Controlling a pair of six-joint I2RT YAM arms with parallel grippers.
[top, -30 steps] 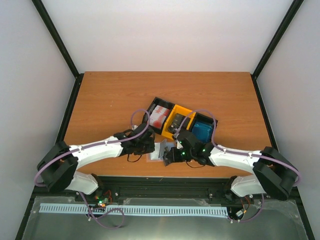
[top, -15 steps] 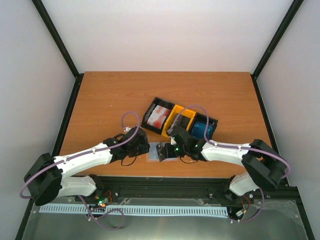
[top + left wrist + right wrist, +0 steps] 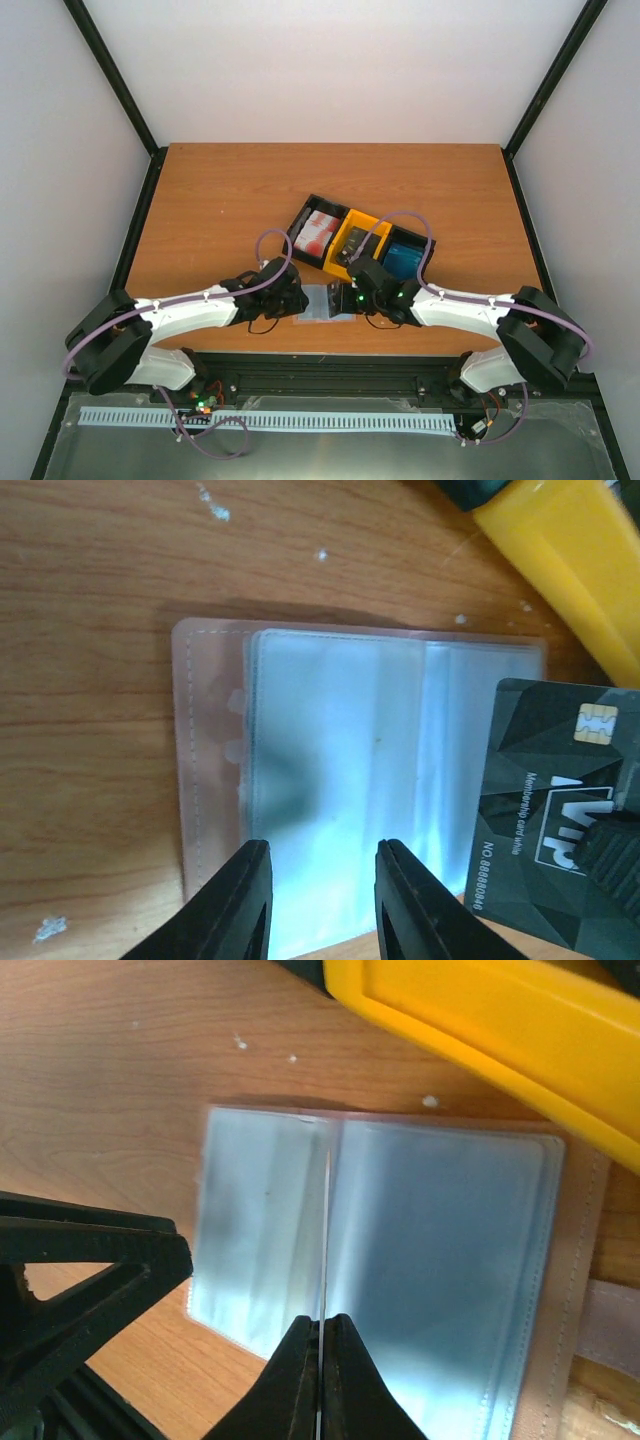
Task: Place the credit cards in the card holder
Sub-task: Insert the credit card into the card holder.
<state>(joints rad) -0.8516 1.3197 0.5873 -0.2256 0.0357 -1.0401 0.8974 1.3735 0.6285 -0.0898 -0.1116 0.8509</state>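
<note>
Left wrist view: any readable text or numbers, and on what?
"Membership card", followed by a small blurred word: on the dark credit card.
"VIP": large letters on the same card, partly hidden.
"NO. 8888...": same card, later digits too blurred to be sure of.
Card holder and yellow bin: no text.
Other views: nothing readable.

It was a robotics lab test cell: a wood-grain surface boxed in by plain white panels on black frame struts, two robot arms bolted at its near edge, looping purple cables and a slotted cable duct below.
</note>
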